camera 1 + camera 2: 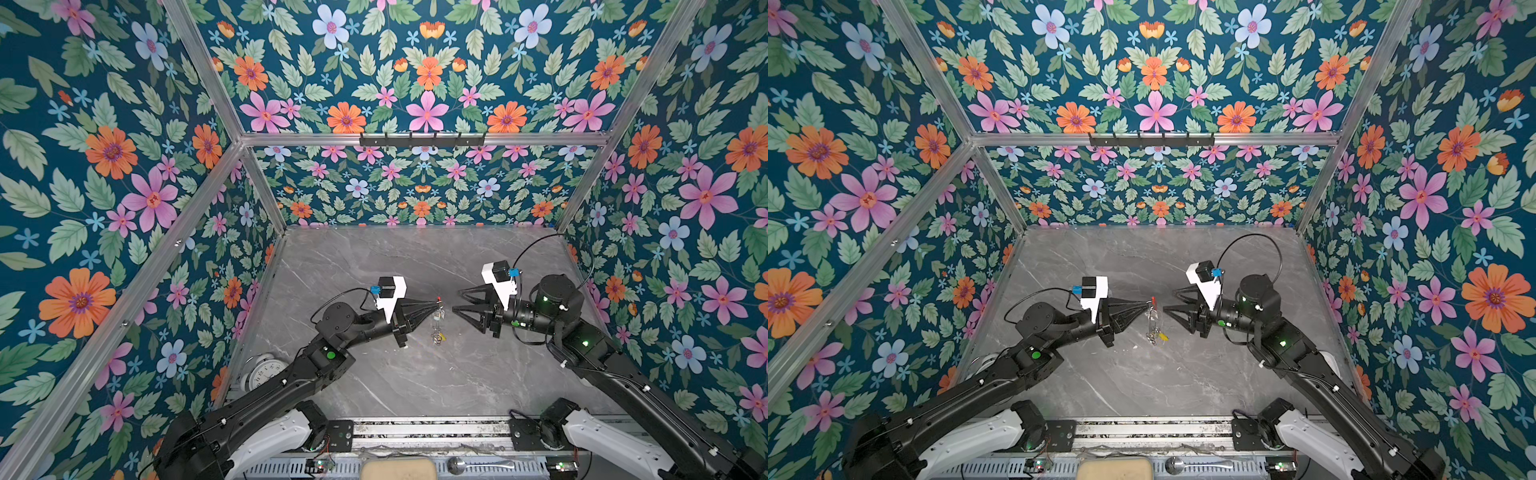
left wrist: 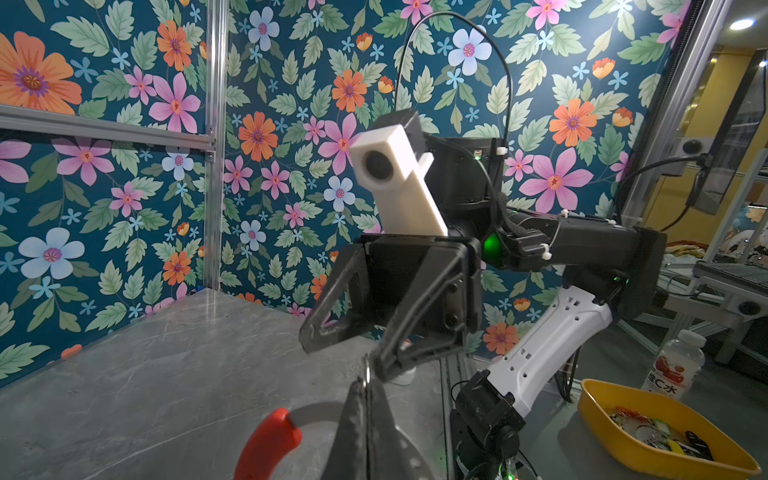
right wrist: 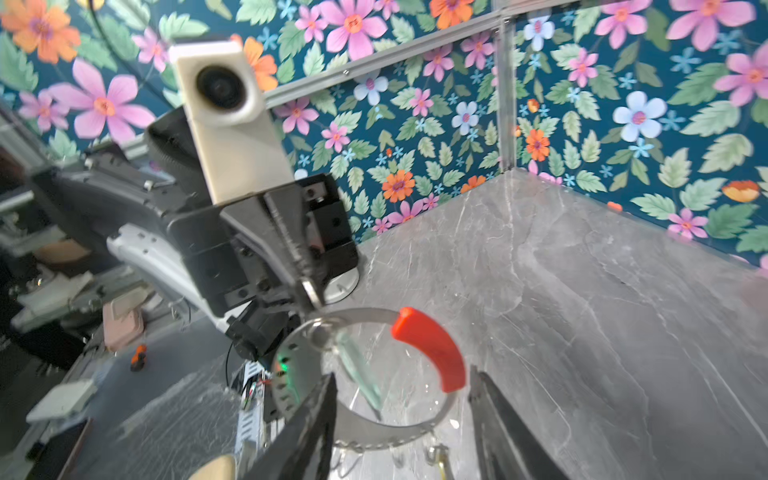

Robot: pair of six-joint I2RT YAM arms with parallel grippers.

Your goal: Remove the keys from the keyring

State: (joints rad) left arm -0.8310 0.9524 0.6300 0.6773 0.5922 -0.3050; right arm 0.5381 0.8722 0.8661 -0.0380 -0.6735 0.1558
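top views: left gripper holds keyring; keys hanging under it; right gripper near, jaws spread | left wrist: jaws pressed on small ring | right wrist: keyring ahead of spread jaws; pale tag inside it

A grey marbled tabletop fills the lower middle of both top views, walled on three sides by dark teal floral wallpaper. Silver aluminium bars frame the walls, and a black rail of hooks sits on the horizontal bar at centre frame. A white clock lies at the tabletop's lower left corner. At the bottom edge are a beige pad and a silver spoon. The left wrist view shows a yellow tray of small oddments, with a white-capped bottle just beside it.
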